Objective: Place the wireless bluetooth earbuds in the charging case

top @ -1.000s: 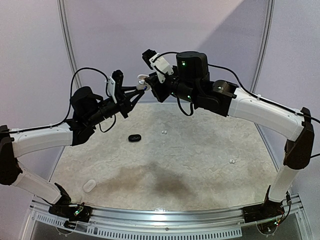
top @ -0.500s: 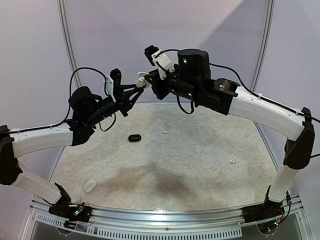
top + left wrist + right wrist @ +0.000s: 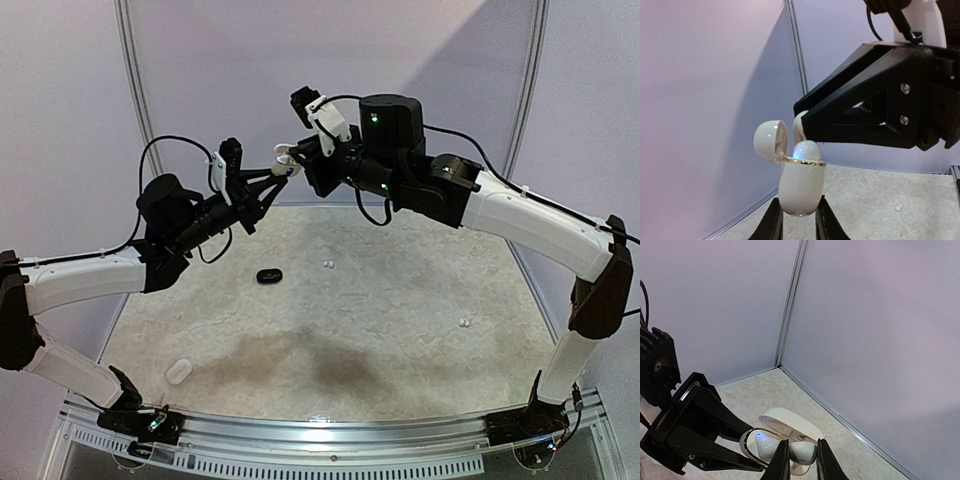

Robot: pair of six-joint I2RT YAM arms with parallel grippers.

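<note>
My left gripper (image 3: 276, 180) is shut on a white charging case (image 3: 801, 182) and holds it upright in the air near the back wall, lid (image 3: 769, 141) hinged open. One white earbud (image 3: 806, 150) with a blue glint sits in the case. My right gripper (image 3: 800, 460) is shut on a second white earbud (image 3: 803, 451) and holds it at the case's open mouth (image 3: 752, 442), beside the seated bud. In the top view the case (image 3: 285, 158) sits between the two gripper tips, with my right gripper (image 3: 298, 166) just right of it.
A black case (image 3: 269, 275) lies on the table at left centre. A white case (image 3: 180, 372) lies near the front left. Loose white earbuds lie at mid-table (image 3: 327, 265) and at the right (image 3: 464, 323). The back wall stands close behind both grippers.
The right wrist has risen and turned slightly while its fingers stay at the case mouth. The left arm and the case have barely moved.
</note>
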